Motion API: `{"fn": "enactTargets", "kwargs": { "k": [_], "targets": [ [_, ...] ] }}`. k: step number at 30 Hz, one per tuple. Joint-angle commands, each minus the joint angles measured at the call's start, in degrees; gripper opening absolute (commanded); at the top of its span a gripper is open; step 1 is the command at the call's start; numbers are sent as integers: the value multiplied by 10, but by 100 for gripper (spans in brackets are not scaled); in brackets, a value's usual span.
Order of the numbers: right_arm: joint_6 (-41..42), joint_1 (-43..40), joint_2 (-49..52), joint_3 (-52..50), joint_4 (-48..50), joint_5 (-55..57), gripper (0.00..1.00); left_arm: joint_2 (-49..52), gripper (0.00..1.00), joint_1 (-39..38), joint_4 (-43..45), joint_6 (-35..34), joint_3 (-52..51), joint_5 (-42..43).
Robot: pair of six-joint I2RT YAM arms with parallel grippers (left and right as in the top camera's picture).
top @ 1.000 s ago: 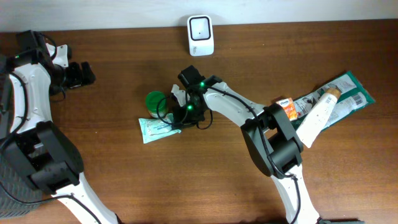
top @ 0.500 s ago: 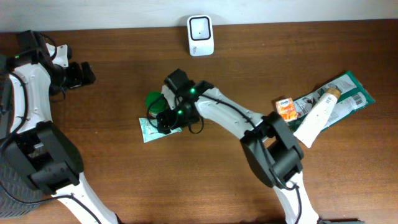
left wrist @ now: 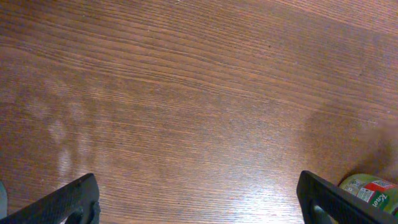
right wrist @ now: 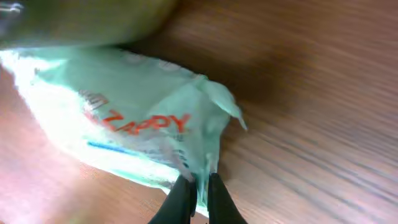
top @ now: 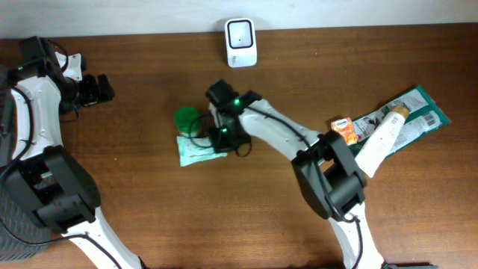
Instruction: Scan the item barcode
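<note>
**Packet pinched by the right pincer**
The right pincer (right wrist: 199, 186) is closed tight on a raised fold at the edge of a pale green packet (right wrist: 130, 118), on which red letters are printed. The packet is seen near the middle of the worktop (top: 149, 209), just beside a green round container (top: 187, 119). It is well apart from the white scanner (top: 240, 41), which is placed at the far edge. The left pincer (top: 97, 88) is held wide open at the far left, and nothing is gripped by it.
</note>
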Motion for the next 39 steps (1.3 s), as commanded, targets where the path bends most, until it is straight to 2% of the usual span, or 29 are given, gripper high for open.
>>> {"fn": "enactTargets", "kwargs": {
  "k": [1,8,9,12,14,16,18,21,24,26,29,33,34,37,39],
  "targets": [
    [-41,-55,-22,-16,-35,40,4,3,99,8,0,1,6,-5],
    [-87,-128,-86,-16,-82,155,4,3,99,8,0,1,6,-4],
    [-101,-128,-107,-16,-84,156,9,3,99,8,0,1,6,-5],
    [-113,-107,-162,-16,-88,160,43,3,99,8,0,1,6,-4],
    [-122,-64,-169,-16,-78,180,60,3,99,8,0,1,6,-4],
    [-127,-15,-156,-17,-66,254,74,3,99,8,0,1,6,-5],
    [-127,46,-136,-18,-27,356,99,3,99,8,0,1,6,-4],
    [-133,75,-108,-18,23,397,98,3,99,8,0,1,6,-5],
    [-250,75,-76,-18,40,353,100,3,99,8,0,1,6,-4],
    [-245,62,-63,-18,49,333,97,3,99,8,0,1,6,-5],
    [-117,38,-57,-18,64,300,88,3,99,8,0,1,6,-4],
    [-145,80,-28,-18,90,396,88,3,99,8,0,1,6,-5],
    [-170,96,-6,-18,94,417,86,3,99,8,0,1,6,-5],
    [-176,116,21,-18,93,472,82,3,99,8,0,1,6,-4],
    [-175,114,22,-19,92,472,72,3,99,8,0,1,6,-5]
  ]
}}
